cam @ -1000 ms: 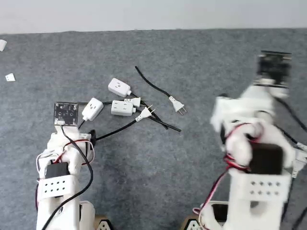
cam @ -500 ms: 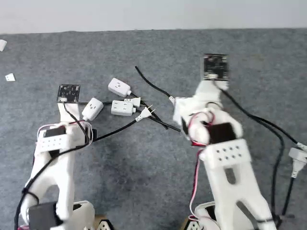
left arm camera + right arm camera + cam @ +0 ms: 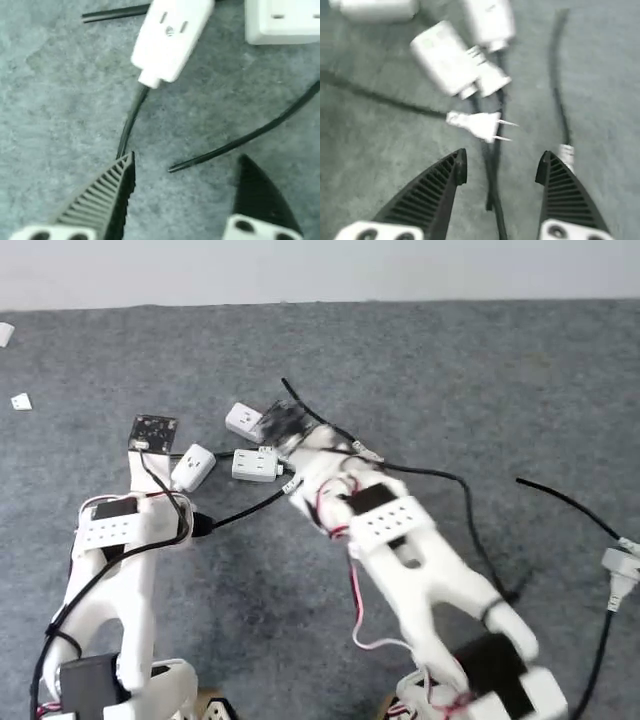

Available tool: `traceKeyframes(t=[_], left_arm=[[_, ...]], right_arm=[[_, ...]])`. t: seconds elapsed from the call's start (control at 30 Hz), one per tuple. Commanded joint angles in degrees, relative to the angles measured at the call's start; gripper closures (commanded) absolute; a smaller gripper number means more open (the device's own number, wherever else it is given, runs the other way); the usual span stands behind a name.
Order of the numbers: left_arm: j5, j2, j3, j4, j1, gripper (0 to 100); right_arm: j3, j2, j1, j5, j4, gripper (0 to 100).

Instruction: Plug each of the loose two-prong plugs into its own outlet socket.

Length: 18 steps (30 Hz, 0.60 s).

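Three white outlet sockets (image 3: 255,465) lie in a cluster left of centre on the grey carpet. My left gripper (image 3: 186,162) is open just above the carpet, over the black cord of one socket (image 3: 170,32), with a second socket (image 3: 282,20) beside that one. My right gripper (image 3: 503,155) is open too, hovering just short of a loose two-prong plug (image 3: 477,124) that lies on its side. Beyond that plug lies a socket (image 3: 445,57). Another plug (image 3: 566,154) lies by one finger. From above, the right arm (image 3: 390,525) reaches over the cluster and hides part of it.
Black cords (image 3: 235,515) cross the carpet around the sockets. One more white plug on a cord (image 3: 617,573) lies at the far right edge. Two small white bits (image 3: 20,400) sit at the far left. The left arm (image 3: 110,530) stands close beside the sockets.
The right arm swung from the right side across to the centre and now stretches over the plugs and sockets. The left arm came down slightly.
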Motion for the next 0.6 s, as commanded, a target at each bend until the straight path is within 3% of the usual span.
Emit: traceKeyframes(t=[0.0,0.27,0.57], left_arm=[[2.1,0.0,-3.2,0.5,-0.7,66],[8.1,0.1,-5.1,-0.6,-6.7,66],[8.5,0.1,-5.6,-0.6,-7.7,66]], right_arm=[[-8.9,5.8,-2.0,5.5,0.7,76.1],[-30.9,25.7,-1.5,9.9,6.4,76.1],[-57.2,44.2,-3.9,11.5,17.7,76.1]])
